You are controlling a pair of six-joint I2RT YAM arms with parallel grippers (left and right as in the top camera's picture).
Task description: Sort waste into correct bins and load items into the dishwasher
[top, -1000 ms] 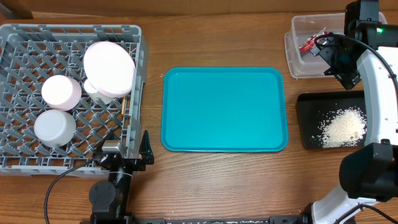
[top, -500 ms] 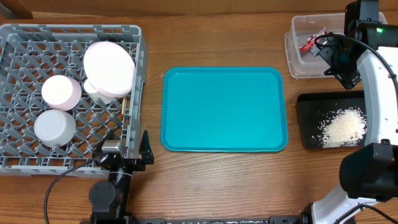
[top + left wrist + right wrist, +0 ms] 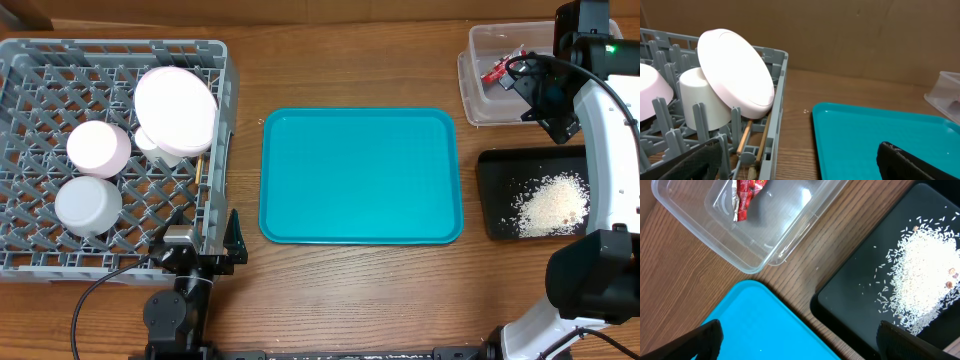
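Observation:
The grey dish rack (image 3: 20,60) at the left holds a tilted large white plate (image 3: 175,108), a pale bowl (image 3: 98,148), a white cup (image 3: 88,205) and wooden chopsticks (image 3: 203,175). A small white cup (image 3: 148,142) peeks from under the plate. My left gripper (image 3: 205,250) is open and empty at the rack's front right corner. The red wrapper (image 3: 497,68) lies in the clear tub (image 3: 480,100). Rice scraps (image 3: 552,205) lie in the black tray (image 3: 495,200). My right gripper (image 3: 548,105) is open and empty above the gap between tub and tray. I see no tissue.
The teal serving tray (image 3: 360,175) lies bare in the middle of the wooden table. My right arm covers the tub's right part. In the left wrist view the rack wall (image 3: 777,115) is close on the left and the teal tray (image 3: 880,135) on the right.

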